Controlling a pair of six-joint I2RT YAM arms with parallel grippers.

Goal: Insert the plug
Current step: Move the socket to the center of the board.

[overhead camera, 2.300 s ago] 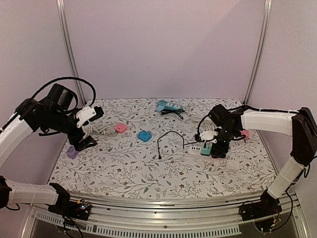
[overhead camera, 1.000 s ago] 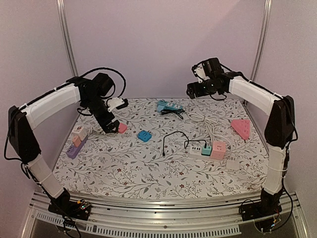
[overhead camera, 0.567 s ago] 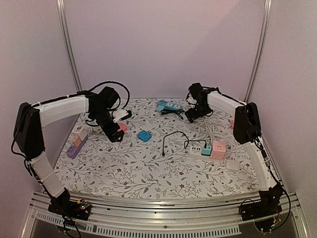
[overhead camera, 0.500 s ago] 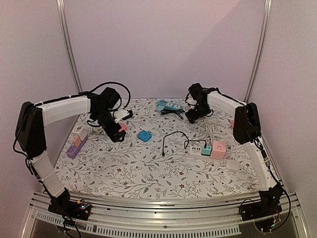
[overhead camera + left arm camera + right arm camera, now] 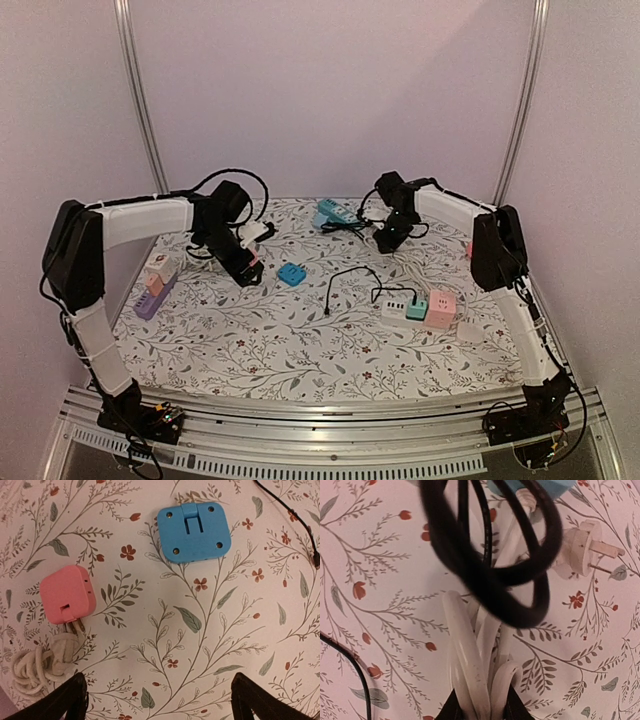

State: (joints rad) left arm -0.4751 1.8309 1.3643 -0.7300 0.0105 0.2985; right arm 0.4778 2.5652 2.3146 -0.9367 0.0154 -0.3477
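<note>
The white plug lies flat on the flowered cloth, its two prongs pointing right. Its white cable runs down in folded loops, and my right gripper is shut on that bundle, below a black cable coil. From above, the right gripper is at the back of the table. The white, teal and pink socket block stands at the right. My left gripper hangs open over bare cloth, with a pink adapter ahead on the left and a blue adapter further ahead.
A teal power strip lies at the back by the black coil. A loose black lead curves through the middle. A purple strip with blocks on it lies at the left edge. A white cord bundle trails from the pink adapter.
My right gripper has closed on the white cable bundle at the back of the table. The left arm has shifted a little to the right, still open.
</note>
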